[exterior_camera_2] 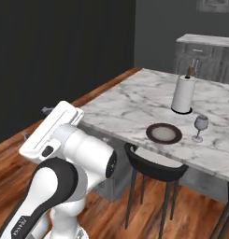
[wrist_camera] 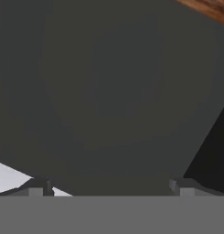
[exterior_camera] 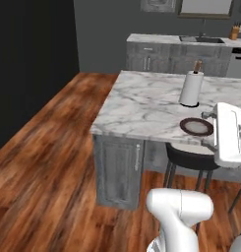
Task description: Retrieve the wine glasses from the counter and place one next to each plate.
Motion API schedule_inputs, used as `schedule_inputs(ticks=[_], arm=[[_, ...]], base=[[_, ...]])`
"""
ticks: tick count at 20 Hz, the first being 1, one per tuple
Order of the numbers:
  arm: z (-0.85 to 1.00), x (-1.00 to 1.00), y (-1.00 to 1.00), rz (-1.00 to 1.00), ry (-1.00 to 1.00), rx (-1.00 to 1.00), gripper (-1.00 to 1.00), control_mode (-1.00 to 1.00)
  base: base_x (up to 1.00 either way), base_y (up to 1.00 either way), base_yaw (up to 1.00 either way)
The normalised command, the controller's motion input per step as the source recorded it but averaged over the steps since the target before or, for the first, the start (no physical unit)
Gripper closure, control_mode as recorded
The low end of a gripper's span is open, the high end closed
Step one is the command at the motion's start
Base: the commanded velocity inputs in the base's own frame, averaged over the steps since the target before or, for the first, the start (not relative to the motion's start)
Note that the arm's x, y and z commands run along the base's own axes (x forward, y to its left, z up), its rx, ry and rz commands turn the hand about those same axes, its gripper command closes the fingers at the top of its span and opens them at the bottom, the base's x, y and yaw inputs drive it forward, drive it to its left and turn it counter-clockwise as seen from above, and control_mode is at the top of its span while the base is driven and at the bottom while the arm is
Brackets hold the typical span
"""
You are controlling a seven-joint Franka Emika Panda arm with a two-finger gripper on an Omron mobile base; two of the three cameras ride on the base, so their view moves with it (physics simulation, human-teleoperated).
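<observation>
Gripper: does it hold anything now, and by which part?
Nothing is held. The gripper has its jaws wide apart, with only a dark wall between them.

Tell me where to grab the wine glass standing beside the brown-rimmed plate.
Probably the thin stem of the wine glass, from the side away from the plate. It stands upright, its rounded bowl is wider, and the paper towel roll stands close behind.

Flat, even rendered light filled the kitchen, with no clear source. The island top (exterior_camera: 141,106) looked bright and its veining soft; the wall (exterior_camera: 33,64) behind stayed nearly black. Faint shadows lay under the paper towel roll (exterior_camera_2: 183,94). Every picture was coarse and slightly blurred, without glare.
</observation>
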Motion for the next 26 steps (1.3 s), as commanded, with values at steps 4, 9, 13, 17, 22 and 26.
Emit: schedule_inputs(ticks=[4, 9, 13, 17, 22, 26], arm=[[0.0, 0.0, 0.0, 0.0, 0.0, 0.0, -1.0, 1.0], [0.0, 0.0, 0.0, 0.0, 0.0, 0.0, -1.0, 1.0], [0.0, 0.0, 0.0, 0.0, 0.0, 0.0, -1.0, 1.0], [0.0, 0.0, 0.0, 0.0, 0.0, 0.0, -1.0, 1.0], [0.0, 0.0, 0.0, 0.0, 0.0, 0.0, -1.0, 1.0], [0.0, 0.0, 0.0, 0.0, 0.0, 0.0, -1.0, 1.0]], base=[[0.06, 1.0, -0.11], [0.39, 1.0, -0.18], [0.64, 1.0, -0.3], [0.83, 1.0, -0.35], [0.97, 1.0, -0.43], [0.98, 1.0, -0.48]])
